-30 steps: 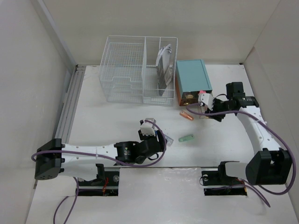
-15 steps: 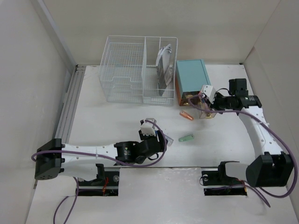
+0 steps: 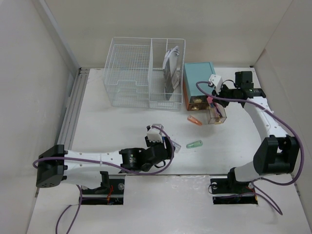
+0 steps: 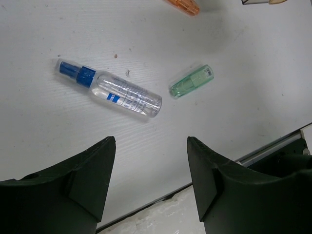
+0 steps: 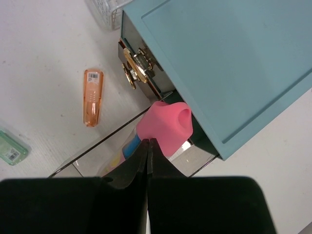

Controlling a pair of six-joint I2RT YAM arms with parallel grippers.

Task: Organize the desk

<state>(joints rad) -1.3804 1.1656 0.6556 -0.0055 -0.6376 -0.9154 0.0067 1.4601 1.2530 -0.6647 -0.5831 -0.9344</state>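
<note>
Beside the teal-topped drawer box (image 3: 201, 80) on the matte white desk (image 3: 122, 126), the right gripper (image 5: 147, 144) is arriving with jaws newly pressed together and empty, likely preparing to adjust the pink-capped bottle in the clear drawer (image 3: 218, 117).

Left half of desk (image 3: 105, 129) bare betw. side rail (image 3: 73, 112) & left arm (image 3: 97, 158): wide lane to wire basket (image 3: 144, 80) at back. Centre-right cluttered: spray bottle (image 4: 109, 89), green tube (image 3: 195, 144), orange tube (image 3: 194, 120) lie loose, narrow gaps betw. them. Teal box (image 3: 201, 83) w/ pulled-out drawer (image 3: 217, 116) & right arm (image 3: 263, 126) block right side.
</note>
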